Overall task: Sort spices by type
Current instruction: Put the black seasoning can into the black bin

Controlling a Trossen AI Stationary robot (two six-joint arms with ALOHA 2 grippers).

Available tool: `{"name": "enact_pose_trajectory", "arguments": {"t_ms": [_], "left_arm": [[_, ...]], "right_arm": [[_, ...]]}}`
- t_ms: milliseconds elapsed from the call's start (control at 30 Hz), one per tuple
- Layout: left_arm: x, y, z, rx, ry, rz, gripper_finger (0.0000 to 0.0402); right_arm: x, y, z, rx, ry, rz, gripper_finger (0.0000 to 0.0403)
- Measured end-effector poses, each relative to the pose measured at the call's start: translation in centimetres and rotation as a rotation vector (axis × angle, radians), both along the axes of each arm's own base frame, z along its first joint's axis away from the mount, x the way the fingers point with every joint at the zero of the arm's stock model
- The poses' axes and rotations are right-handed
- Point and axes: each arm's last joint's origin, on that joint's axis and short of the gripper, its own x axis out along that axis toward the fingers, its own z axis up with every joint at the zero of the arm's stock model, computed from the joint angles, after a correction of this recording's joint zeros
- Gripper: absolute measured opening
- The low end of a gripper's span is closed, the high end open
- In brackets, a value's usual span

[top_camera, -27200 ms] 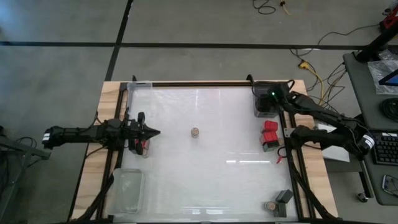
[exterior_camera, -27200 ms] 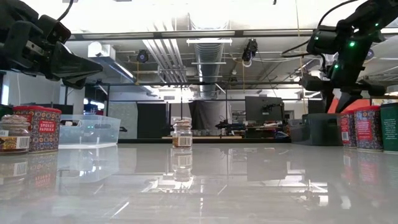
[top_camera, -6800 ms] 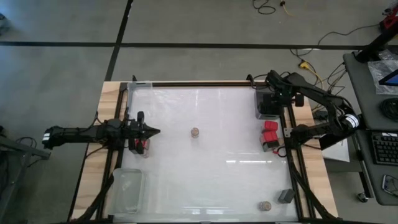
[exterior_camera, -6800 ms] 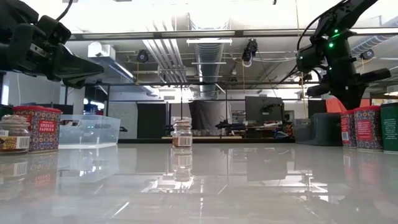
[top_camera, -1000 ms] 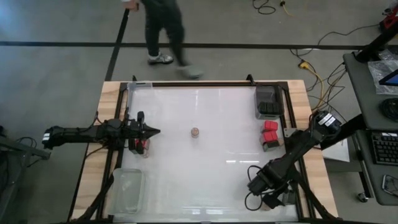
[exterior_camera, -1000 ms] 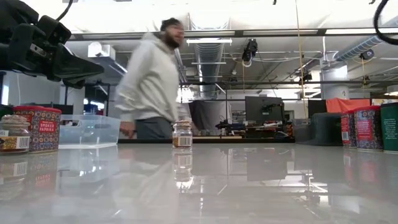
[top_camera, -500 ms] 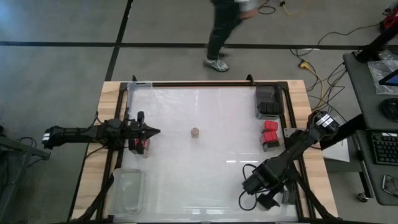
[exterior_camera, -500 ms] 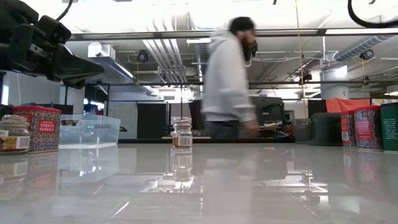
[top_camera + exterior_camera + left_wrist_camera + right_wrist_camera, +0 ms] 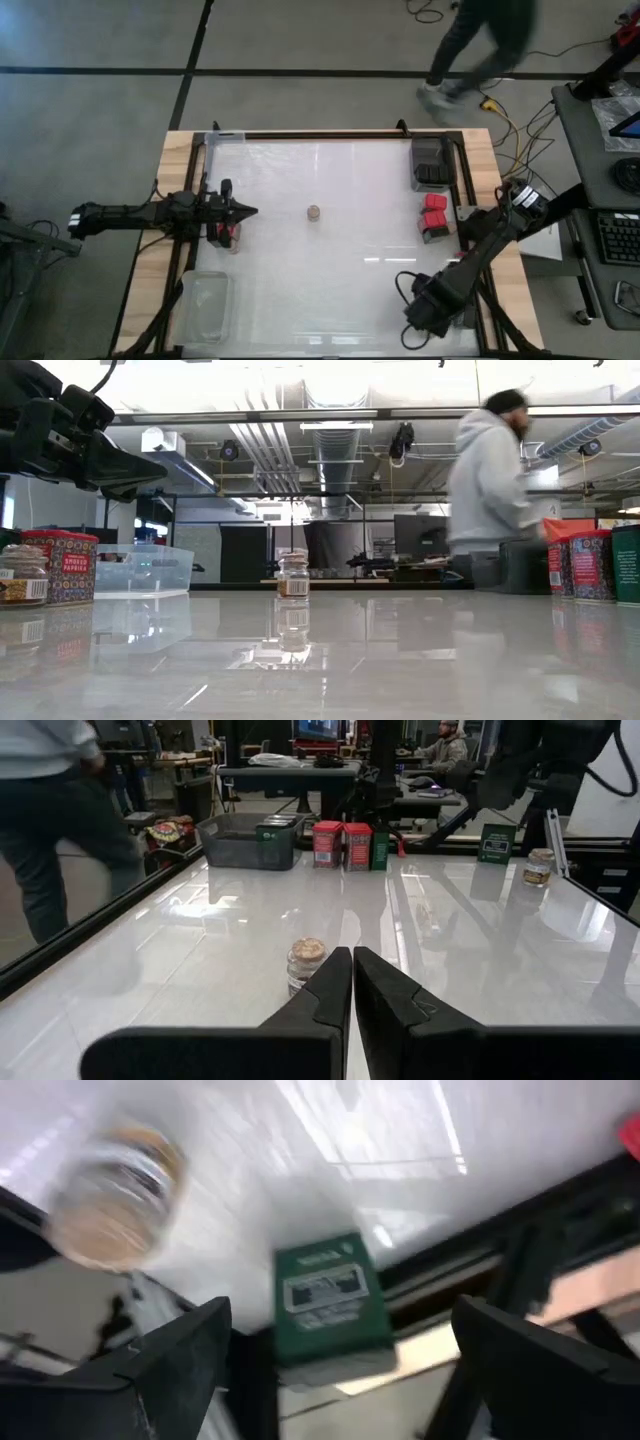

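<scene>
Spices are the business here, and the right gripper (image 9: 330,1370) hangs over the table's near right corner with its fingers (image 9: 180,1360) spread wide and holding nothing. Between them sits a green box (image 9: 330,1305), right at the table edge, with a round tan-topped jar (image 9: 115,1200) just beside it. A descent that is slightly off could push the green box over the edge, or clip the jar and roll it. The box's white label is too blurred to read.

Farther out, two red tins (image 9: 433,217) and a dark bin (image 9: 431,163) sit along the right side, and a lone jar (image 9: 314,212) stands mid-table. The left gripper (image 9: 247,212) waits at the left edge, pinched shut and empty, beside a red tin (image 9: 60,565) reading "SMOKED PAPRIKA".
</scene>
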Motion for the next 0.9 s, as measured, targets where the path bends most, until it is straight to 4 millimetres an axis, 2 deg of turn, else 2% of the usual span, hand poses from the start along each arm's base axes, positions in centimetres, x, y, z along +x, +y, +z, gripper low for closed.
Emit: {"name": "enact_pose_trajectory", "arguments": {"t_ms": [167,467,900], "left_arm": [[0.0,0.0,0.0,0.000,0.000,0.000,0.0000],[0.0,0.0,0.0,0.000,0.000,0.000,0.0000],[0.0,0.0,0.0,0.000,0.000,0.000,0.0000]], "right_arm": [[-1.4,0.4,0.2,-0.045,0.041,0.037,0.0369],[-1.9,1.4,1.5,-0.032,-0.049,0.092,0.0369],[-3.2,3.4,1.4,0.025,-0.129,0.164,0.0369]]}}
